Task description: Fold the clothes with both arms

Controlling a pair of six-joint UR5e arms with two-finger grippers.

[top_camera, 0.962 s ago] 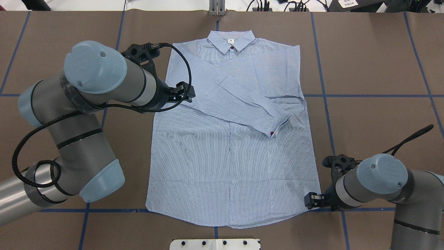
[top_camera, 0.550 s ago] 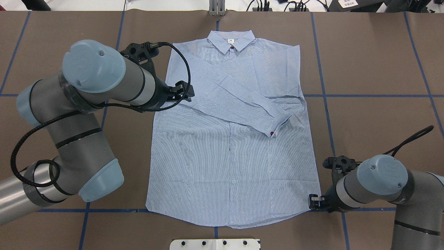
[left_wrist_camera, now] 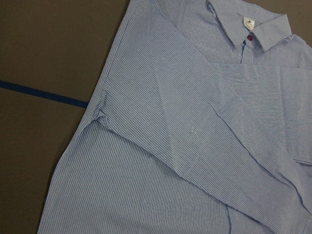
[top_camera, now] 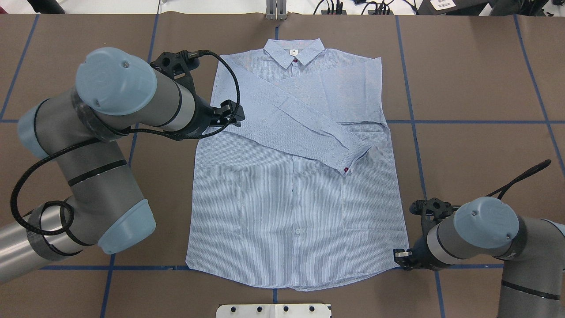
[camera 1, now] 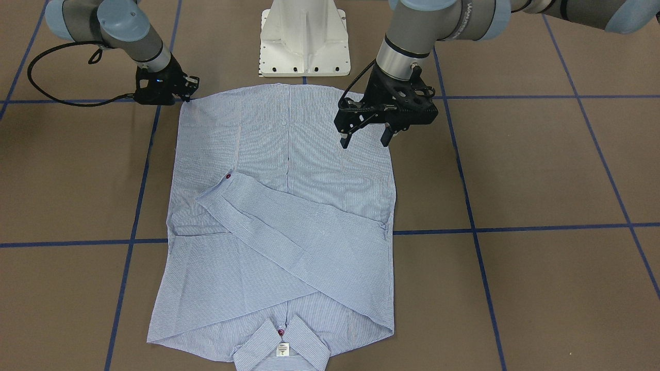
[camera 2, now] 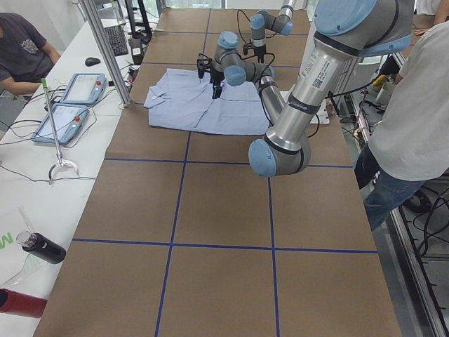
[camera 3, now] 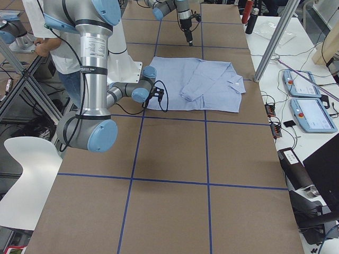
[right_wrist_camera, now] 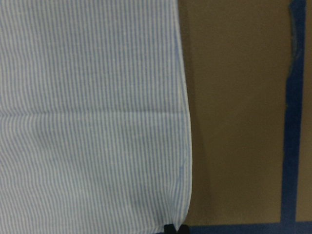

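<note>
The light blue striped shirt [top_camera: 291,212] lies flat on the brown table, collar [top_camera: 295,52] at the far side and both sleeves folded across the chest. A cuff with a dark red button [top_camera: 345,169] rests right of centre. My left gripper [camera 1: 364,140] hangs open above the shirt's left side near the armpit, holding nothing; in the overhead view the left gripper [top_camera: 231,115] sits over that edge. The left wrist view shows shirt, table and a blue tape line. My right gripper [top_camera: 399,256] is down at the near right hem corner. In the right wrist view its tips [right_wrist_camera: 176,229] are pinched together on that corner.
The white pedestal base [camera 1: 304,41] stands just behind the shirt's hem. Blue tape lines [top_camera: 468,122] cross the table. A person [camera 2: 403,133] stands by the table's robot side, and teach pendants [camera 3: 310,114] lie on a side bench.
My left arm has drifted slightly left and away over the shirt's side. My right gripper has closed at the hem corner.
</note>
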